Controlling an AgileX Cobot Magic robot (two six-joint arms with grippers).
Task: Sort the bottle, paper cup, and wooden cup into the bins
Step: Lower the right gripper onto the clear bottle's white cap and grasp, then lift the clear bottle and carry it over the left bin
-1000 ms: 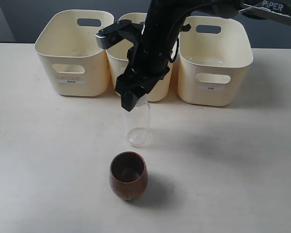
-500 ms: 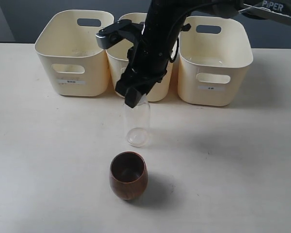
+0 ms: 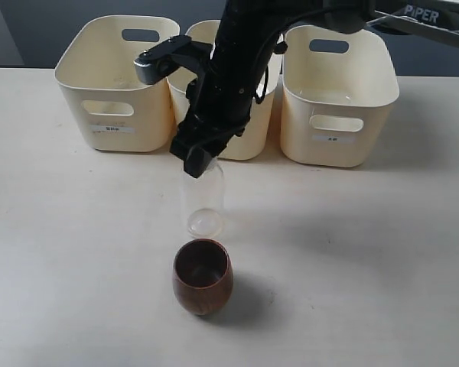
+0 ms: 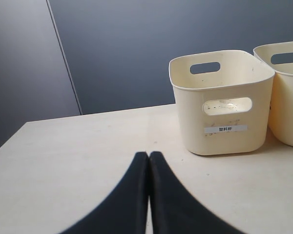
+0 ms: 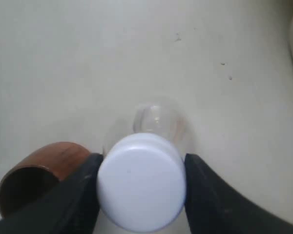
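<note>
The clear bottle (image 3: 202, 200) hangs upright just above the table in front of the middle bin (image 3: 252, 130). My right gripper (image 3: 198, 159) is shut on its white cap (image 5: 141, 181), one finger pressed on each side. The brown wooden cup (image 3: 203, 276) stands upright on the table just in front of the bottle, and its rim (image 5: 36, 175) shows beside the cap. Three cream bins stand in a row at the back: left bin (image 3: 116, 80), middle bin, right bin (image 3: 338, 95). The paper cup is out of view. My left gripper (image 4: 149, 155) is shut on nothing, held back from the bins.
The right arm (image 3: 241, 69) reaches down across the front of the middle bin and hides most of it. The table (image 3: 367, 267) stretches pale and flat around the cup and bottle. A dark wall (image 4: 136, 48) stands behind the bins.
The right gripper has carried the bottle a little to the left. The wooden cup and bins have not moved.
</note>
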